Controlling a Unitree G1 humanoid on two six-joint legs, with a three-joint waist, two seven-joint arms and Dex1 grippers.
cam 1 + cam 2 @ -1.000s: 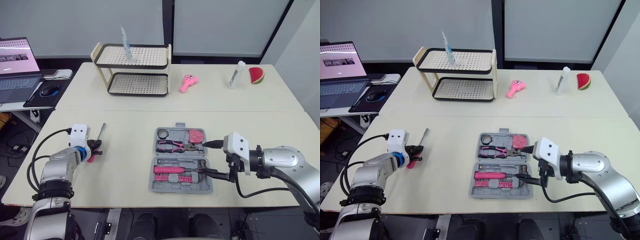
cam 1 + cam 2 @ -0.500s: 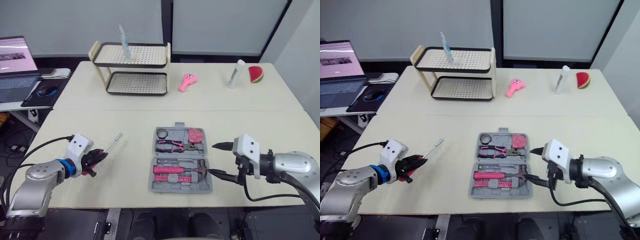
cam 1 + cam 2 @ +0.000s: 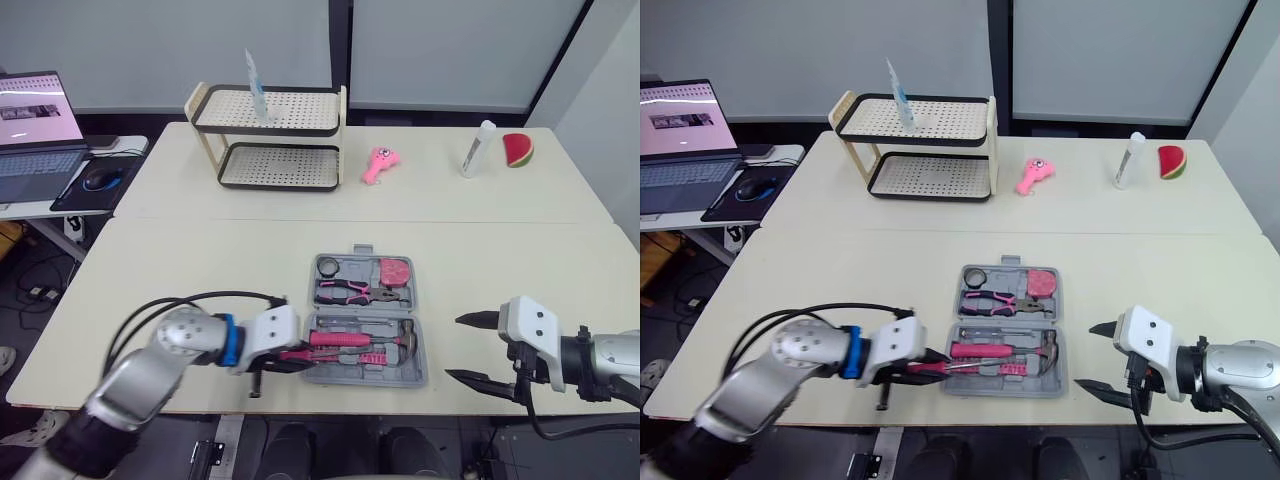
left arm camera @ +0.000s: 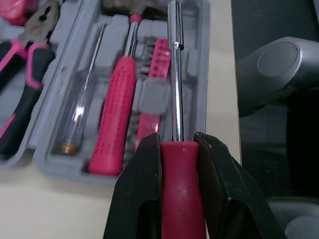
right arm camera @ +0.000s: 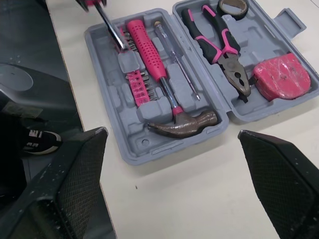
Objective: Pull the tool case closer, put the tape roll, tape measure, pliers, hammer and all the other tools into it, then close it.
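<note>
Gripping a pink-handled screwdriver by its handle, the left tool holds the steel shaft over the near half of the open tool case, seemingly just above the bit rack. The hammer, pliers, tape measure and tape roll lie in their slots. The right tool hangs with its fingers spread beside the case, apart from it, at the surface's near edge.

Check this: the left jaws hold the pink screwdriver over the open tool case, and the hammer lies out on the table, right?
No: the hammer lies inside the tool case, as the right wrist view shows. The rest is right.
</note>
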